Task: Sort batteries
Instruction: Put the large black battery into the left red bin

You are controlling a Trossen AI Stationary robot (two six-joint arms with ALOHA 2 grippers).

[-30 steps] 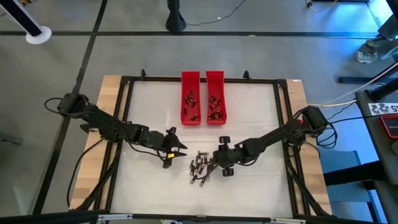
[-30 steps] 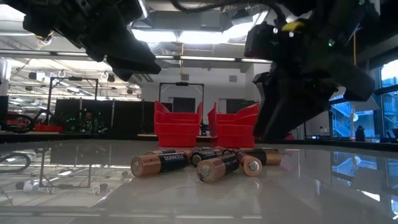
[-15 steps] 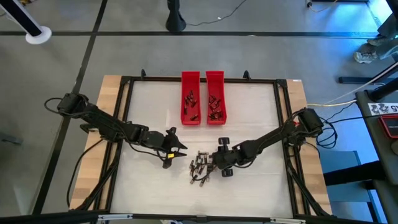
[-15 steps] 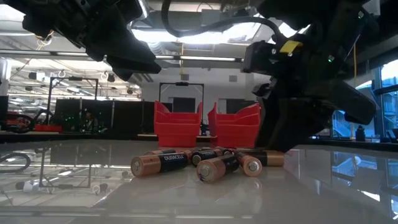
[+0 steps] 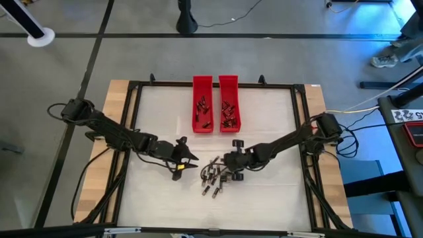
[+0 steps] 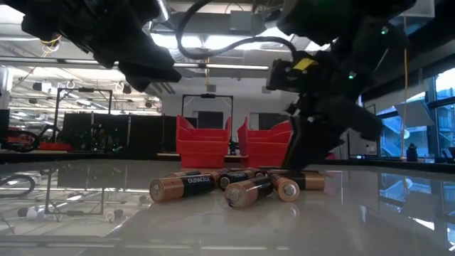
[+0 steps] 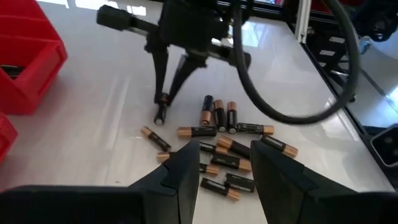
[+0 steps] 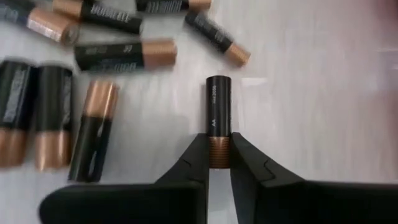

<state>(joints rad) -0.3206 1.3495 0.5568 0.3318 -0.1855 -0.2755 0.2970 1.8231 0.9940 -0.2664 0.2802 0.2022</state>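
Several batteries (image 5: 211, 178), dark with coppery ends, lie loose on the white table (image 5: 165, 119) near its front middle; they also show in the low view (image 6: 234, 186) and the left wrist view (image 7: 227, 134). My right gripper (image 8: 219, 163) is at the pile's right side, shut on one battery (image 8: 219, 118) that lies apart from the others. My left gripper (image 7: 227, 168) hovers open left of the pile (image 5: 190, 158), with nothing between its fingers. More batteries lie in the two red trays (image 5: 202, 104) (image 5: 229, 104). My right gripper pinches the battery's coppery end (image 8: 219, 144) between its two fingertips. The fingers (image 7: 163, 93) slant down from the table's right side. The battery's black end (image 8: 219, 87) sticks out ahead of them. The battery lies on the table.
The two long red trays stand side by side at the table's far middle. A black frame (image 5: 132, 132) runs round the white surface, with wooden edges outside it. Bare white surface lies to the left and right of the pile.
My right gripper has gone a little toward the table's left edge and down, to the pile's right side, and has shut on one battery. The pile has stayed where it was.
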